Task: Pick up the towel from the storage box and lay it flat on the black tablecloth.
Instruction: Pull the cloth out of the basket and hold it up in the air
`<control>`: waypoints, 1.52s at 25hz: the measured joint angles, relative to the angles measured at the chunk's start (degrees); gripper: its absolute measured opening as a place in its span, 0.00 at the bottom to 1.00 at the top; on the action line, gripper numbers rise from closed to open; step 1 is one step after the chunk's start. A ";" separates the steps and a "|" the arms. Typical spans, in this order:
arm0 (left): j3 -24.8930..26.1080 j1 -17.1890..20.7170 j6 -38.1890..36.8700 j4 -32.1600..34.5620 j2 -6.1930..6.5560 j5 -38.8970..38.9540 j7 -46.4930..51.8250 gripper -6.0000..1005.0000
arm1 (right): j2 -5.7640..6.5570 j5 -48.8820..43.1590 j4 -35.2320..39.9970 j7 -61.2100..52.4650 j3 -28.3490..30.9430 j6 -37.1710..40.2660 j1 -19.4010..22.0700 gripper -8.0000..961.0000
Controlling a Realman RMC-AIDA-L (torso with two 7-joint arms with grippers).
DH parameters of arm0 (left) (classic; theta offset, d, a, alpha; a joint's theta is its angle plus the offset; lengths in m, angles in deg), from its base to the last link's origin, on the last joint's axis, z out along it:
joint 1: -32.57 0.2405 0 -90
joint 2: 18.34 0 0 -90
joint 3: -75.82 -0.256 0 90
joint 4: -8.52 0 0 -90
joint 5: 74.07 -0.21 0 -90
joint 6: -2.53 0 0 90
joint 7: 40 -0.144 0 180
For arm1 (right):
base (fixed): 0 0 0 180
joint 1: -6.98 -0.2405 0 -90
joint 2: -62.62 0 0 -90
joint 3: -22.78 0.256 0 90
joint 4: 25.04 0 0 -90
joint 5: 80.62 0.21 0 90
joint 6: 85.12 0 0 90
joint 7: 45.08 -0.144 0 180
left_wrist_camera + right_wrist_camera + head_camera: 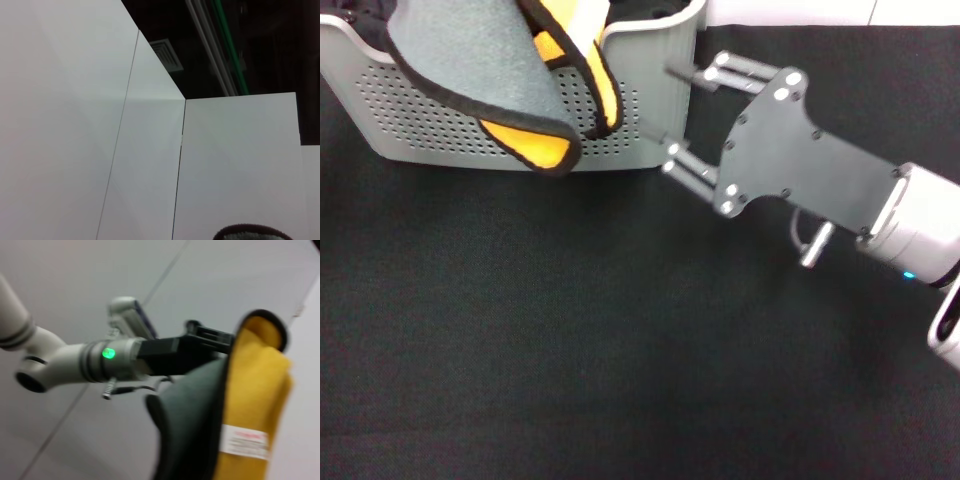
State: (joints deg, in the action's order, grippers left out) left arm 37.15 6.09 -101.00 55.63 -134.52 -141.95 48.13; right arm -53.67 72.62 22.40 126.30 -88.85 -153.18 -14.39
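Ahead of the right claw (665,112) in the head view, just off its fingertips, stands the storage box (655,70), with the towel (480,60) hanging in front of the box's perforated wall, lifted rather than lying inside; its grey-teal face is turned out and the yellow-orange back shows where the hem curls under. That claw reaches out level, high over the black tablecloth (570,350) covering the bench with its two fingers spread and nothing between them, probably waiting to take a free corner so the cloth can be spread flat. Whatever carries the towel is above the top of this view, so the left claw is not seen here. From the left wrist view only white wall panels, a dark ceiling and a small arc of dark-hemmed cloth (252,232) at the picture's edge show; that arm's own fingers are out of view, and I cannot tell from here alone what they are doing. Across from the right wrist camera the left claw (220,340) appears at the end of its pale arm, clenched on the towel's upper edge, the cloth drooping below it with a white care label (245,441) on the yellow side.
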 joint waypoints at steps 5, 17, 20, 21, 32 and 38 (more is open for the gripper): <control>-0.10 -0.42 0.00 0.00 -0.11 -0.05 0.01 0.04 | 0.00 -0.01 -0.08 0.00 -3.34 1.90 -2.57 0.45; -0.44 -0.57 -0.05 0.00 -0.51 -0.07 0.02 0.04 | 0.01 0.88 0.64 0.00 -3.61 12.42 -6.40 0.45; -0.44 -0.47 -0.09 0.00 -0.53 -0.07 0.02 0.04 | 0.01 1.84 0.64 0.00 -2.97 12.49 -6.06 0.45; -0.44 -0.41 -0.09 0.00 -0.53 -0.07 0.02 0.04 | 0.01 2.37 0.65 0.00 -2.86 12.47 -5.77 0.45; -0.19 -0.28 -0.03 0.00 -0.53 -0.06 0.03 0.04 | 0.01 3.60 0.63 0.00 -1.15 9.14 -2.13 0.29; -0.43 -0.36 0.00 -0.08 -0.53 -0.19 0.07 0.04 | 0.01 3.64 0.10 0.00 0.32 8.99 -2.19 0.25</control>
State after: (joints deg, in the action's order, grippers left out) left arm 36.72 5.73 -101.00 55.55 -135.05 -142.14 48.20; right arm -53.66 76.25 22.51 126.30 -88.53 -144.19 -16.58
